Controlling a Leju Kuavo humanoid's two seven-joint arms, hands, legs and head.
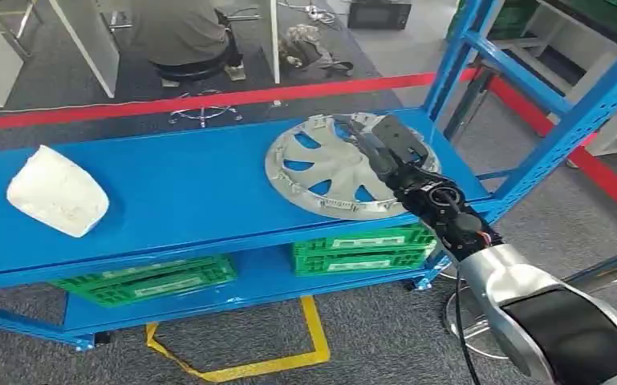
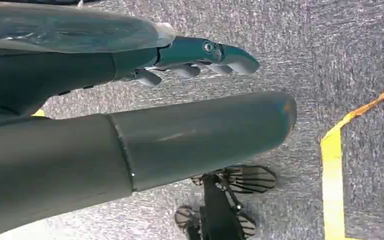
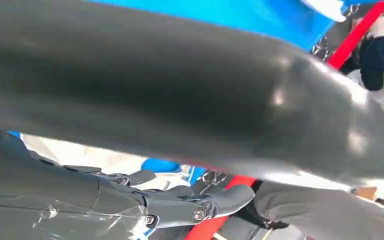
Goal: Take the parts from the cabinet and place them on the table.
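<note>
Reaching in from the lower right of the head view, the right arm extends up and left to the blue shelf, where the right hand lies over the right part of a silver hubcap. The hubcap lies flat on the top shelf surface, right of centre in the frame, close to the shelf's right end. The dark fingers stretch across the hubcap's upper right rim; whether they are clamped on the rim or merely resting on it cannot be told. The right wrist view is blurred and largely covered by the thick grey thumb, with darker fingers extended below it over pale and blue patches.

A white moulded part sits on the same shelf surface at the left of the frame, well apart from the hubcap. On the lower shelf, two stacks of green crates are seen, one under the hubcap and one further left. Yellow tape marks the grey floor at lower centre; a red barrier belt runs above the floor behind the shelf. A seated person is at upper centre.

The left hand hangs over grey carpet, thumb and fingers straight and apart, holding nothing.
</note>
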